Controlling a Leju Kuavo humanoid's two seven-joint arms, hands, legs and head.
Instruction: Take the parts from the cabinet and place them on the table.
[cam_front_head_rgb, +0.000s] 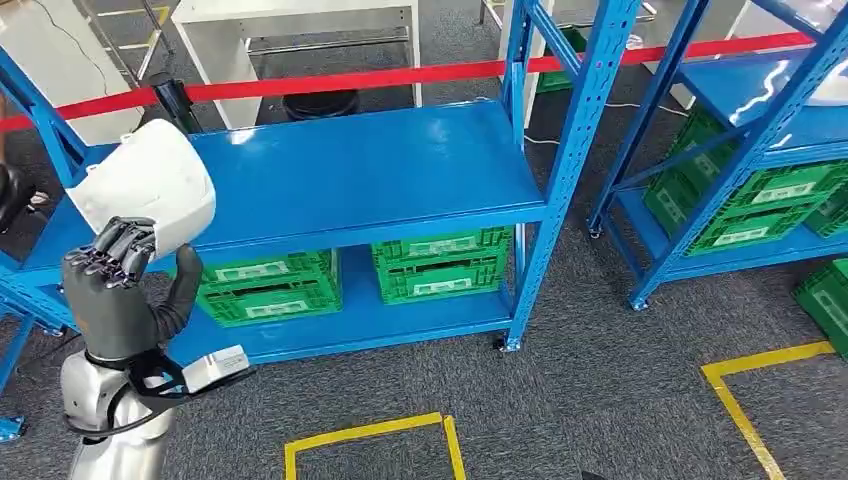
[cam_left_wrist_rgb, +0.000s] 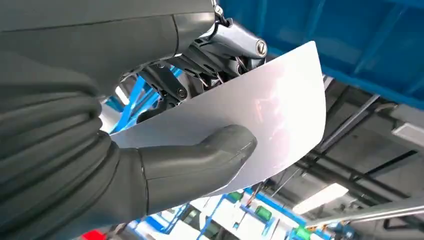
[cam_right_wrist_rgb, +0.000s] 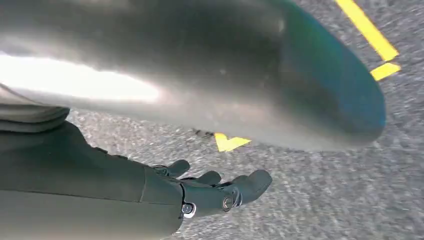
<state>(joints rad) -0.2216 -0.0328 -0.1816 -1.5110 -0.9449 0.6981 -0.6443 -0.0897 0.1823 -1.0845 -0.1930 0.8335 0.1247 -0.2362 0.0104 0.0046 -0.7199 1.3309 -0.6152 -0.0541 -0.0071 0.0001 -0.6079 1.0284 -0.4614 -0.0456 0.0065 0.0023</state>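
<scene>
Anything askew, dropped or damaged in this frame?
Nothing stands out. The left hand grips the white part firmly, thumb pressed on its face. Green crates sit squarely on the lower shelf; the right hand hangs over carpet.

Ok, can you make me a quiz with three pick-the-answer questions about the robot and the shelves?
1. Where are the two nearest green crates?
A. on the top shelf
B. on the bottom shelf of the blue rack
C. on the floor

2. What colour is the part the robot holds?
A. white
B. red
C. black

3. What is the left hand doing?
A. hanging with nothing in it
B. resting on a crate
C. holding the part

Answers: 1 B, both crates sit on the lowest shelf of the blue rack. 2 A, the part looks white in the head view. 3 C, the thumb presses on the part.
</scene>
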